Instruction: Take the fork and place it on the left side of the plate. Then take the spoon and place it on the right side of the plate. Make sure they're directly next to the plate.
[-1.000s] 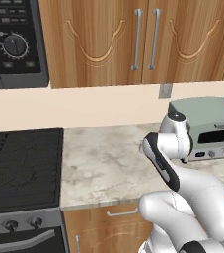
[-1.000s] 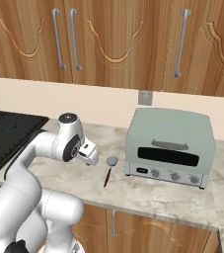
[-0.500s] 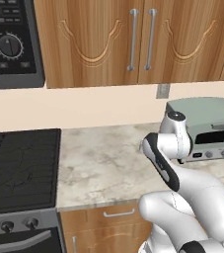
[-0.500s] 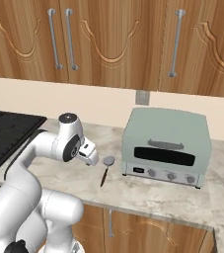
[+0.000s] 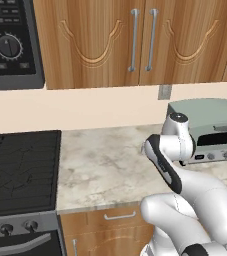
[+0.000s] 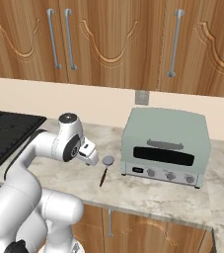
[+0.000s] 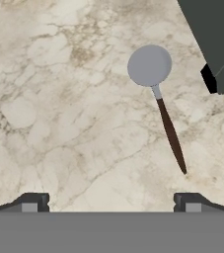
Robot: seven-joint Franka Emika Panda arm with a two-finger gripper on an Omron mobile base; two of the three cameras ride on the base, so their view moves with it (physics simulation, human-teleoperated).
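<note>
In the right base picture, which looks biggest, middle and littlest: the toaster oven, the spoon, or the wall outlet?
1. Toaster oven, biggest by far.
2. Spoon, long but thin.
3. Wall outlet, littlest, though it sits farther from the camera, so that one is less sure.

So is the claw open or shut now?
Open: the claw has its fingertips far apart, holding nothing, above the spoon on the counter.

My arm [image 6: 39, 148] is glossy white, built of rounded, swollen segments joined by dark grey-black bands. A round grey cap tops the wrist joint [image 6: 67, 118], and a long black strip runs along one link [image 5: 163, 164]. At the gripper [image 7: 111, 200], two small dark fingertips [image 7: 32, 200] carry pale grey square pads.
</note>
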